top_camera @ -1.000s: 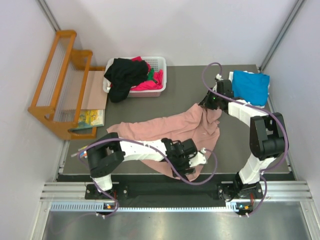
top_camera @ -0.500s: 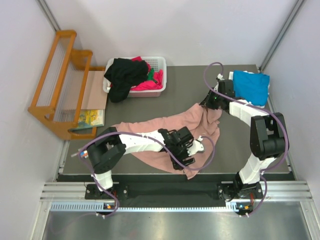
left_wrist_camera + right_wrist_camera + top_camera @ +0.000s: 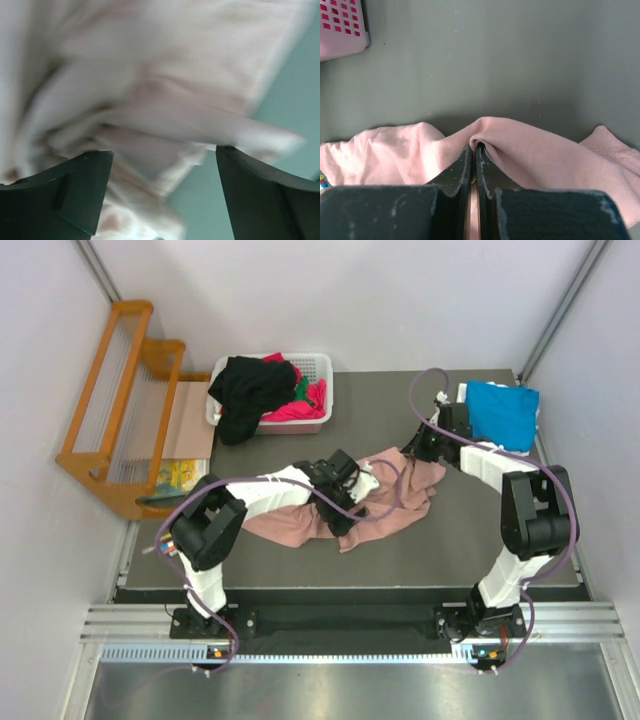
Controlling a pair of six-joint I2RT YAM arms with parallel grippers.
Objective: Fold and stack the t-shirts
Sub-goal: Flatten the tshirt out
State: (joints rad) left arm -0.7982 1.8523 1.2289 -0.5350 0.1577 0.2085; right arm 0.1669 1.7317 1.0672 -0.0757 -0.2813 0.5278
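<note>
Pink shirt (image 3: pixel 395 505) crumpled on the worktop (image 3: pixel 480 540), held at one edge.
In the overhead view the pink shirt lay bunched at the centre of the frame. The right end effector (image 3: pixel 474 150) was pinched closed on a raised fold at the shirt's upper right edge. The left end effector (image 3: pixel 165 160) stood wide, with blurred pink cloth just beyond its fingers. A blue shirt (image 3: pixel 500 412) lay at the upper right, and a black shirt (image 3: pixel 250 390) draped over the basket (image 3: pixel 318 368) at upper centre.
</note>
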